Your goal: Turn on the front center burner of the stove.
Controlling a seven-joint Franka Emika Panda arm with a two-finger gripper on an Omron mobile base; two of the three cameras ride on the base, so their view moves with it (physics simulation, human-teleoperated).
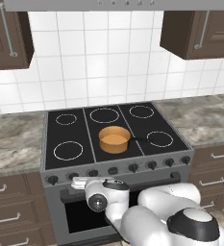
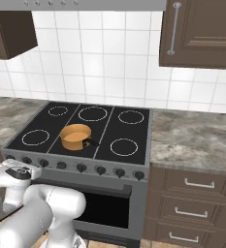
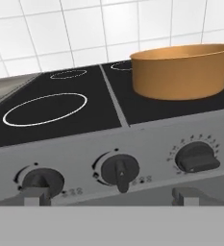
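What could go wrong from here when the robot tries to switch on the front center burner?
1. Wrong knob: the stove has a row of similar black knobs. In the hand view the gripper faces the knob between two others, and nothing legible shows which knob serves the burner under the orange pot.
2. Weak hold: the fingers look spread wider than the knob, so a grasp off its centre might slip.

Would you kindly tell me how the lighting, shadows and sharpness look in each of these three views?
Left base view: flat, even light, with a pale sheen on the wall tiles and soft edges all over. Right base view: the same even light, and the orange pot casts hardly any shadow on the stove. Hand view: the knobs are fairly sharp, while the claw tips look grey and blurred.
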